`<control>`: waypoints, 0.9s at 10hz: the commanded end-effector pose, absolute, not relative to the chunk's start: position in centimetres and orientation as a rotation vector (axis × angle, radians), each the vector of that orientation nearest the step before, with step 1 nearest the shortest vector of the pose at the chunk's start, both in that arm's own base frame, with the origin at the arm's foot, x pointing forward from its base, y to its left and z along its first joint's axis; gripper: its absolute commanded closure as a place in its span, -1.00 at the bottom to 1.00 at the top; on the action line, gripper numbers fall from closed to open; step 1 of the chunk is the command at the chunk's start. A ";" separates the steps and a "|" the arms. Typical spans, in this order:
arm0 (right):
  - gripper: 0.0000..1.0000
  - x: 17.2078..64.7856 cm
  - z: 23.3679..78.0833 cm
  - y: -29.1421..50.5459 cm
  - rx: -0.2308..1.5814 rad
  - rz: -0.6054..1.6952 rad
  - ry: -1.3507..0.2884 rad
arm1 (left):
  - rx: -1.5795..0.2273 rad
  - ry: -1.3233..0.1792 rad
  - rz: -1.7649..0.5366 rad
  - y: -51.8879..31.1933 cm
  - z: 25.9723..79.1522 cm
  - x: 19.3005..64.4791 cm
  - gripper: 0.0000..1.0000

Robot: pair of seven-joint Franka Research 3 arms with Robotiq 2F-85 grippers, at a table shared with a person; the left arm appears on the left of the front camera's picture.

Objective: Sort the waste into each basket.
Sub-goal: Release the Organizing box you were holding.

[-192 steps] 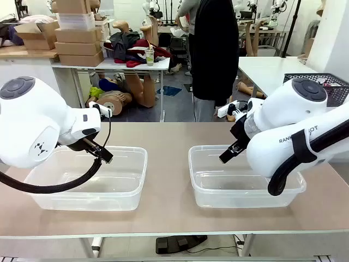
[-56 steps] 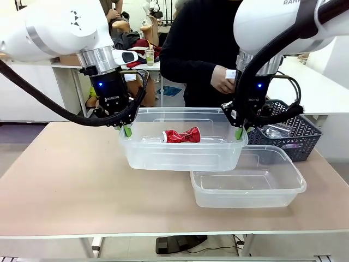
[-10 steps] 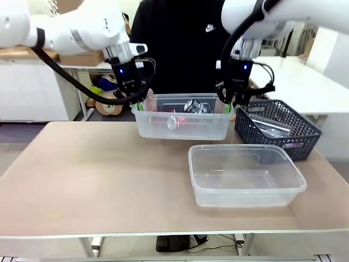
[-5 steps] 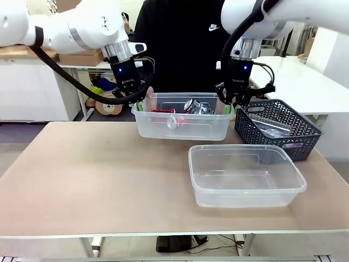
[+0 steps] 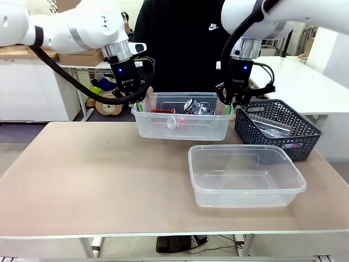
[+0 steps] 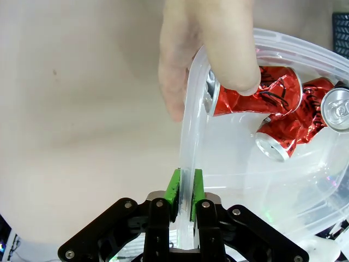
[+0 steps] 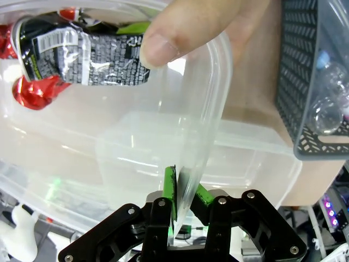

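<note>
One clear basket (image 5: pixel 180 126) is at the table's far edge, holding several crushed red and silver cans (image 5: pixel 191 107). My left gripper (image 5: pixel 139 103) stands over its left end. In the left wrist view that gripper (image 6: pixel 185 188) has its green pads tight on the basket's rim (image 6: pixel 188 136), next to red cans (image 6: pixel 262 98). My right gripper (image 5: pixel 229 106) is at the right end. In its wrist view this gripper (image 7: pixel 185 191) straddles the wall (image 7: pixel 210 109) with a gap at one pad. The person's fingers (image 6: pixel 218 43) (image 7: pixel 202 27) grip both ends of the rim. A second clear basket (image 5: pixel 248 197) sits empty nearer me.
A dark lattice basket (image 5: pixel 281 143) (image 7: pixel 300 71) stands at the far right, right beside the held tub, with clear bottles (image 5: pixel 270 130) (image 7: pixel 330 103) in it. The person stands close behind the table's far edge. The table's left half (image 5: pixel 82 174) is bare.
Over the last second the basket and both arms have stayed in place at the far edge. Earlier, both grippers carried it there from the table's left, and more cans now lie in it.
</note>
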State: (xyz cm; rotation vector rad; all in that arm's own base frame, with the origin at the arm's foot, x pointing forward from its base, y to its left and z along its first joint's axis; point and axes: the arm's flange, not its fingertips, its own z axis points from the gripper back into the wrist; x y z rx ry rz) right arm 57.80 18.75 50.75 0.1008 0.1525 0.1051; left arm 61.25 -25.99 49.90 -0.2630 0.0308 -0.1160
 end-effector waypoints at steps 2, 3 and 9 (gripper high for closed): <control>-0.33 55.1 52.3 16.7 0.130 0.063 0.029 | -0.280 0.004 -0.188 -27.0 50.4 60.6 -0.38; -1.00 54.4 52.8 16.4 0.157 0.071 -0.039 | -0.269 -0.033 -0.196 -27.1 51.1 60.0 -1.00; -1.00 51.5 55.5 14.7 0.260 0.074 -0.470 | -0.384 -0.548 -0.185 -24.5 55.1 55.5 -1.00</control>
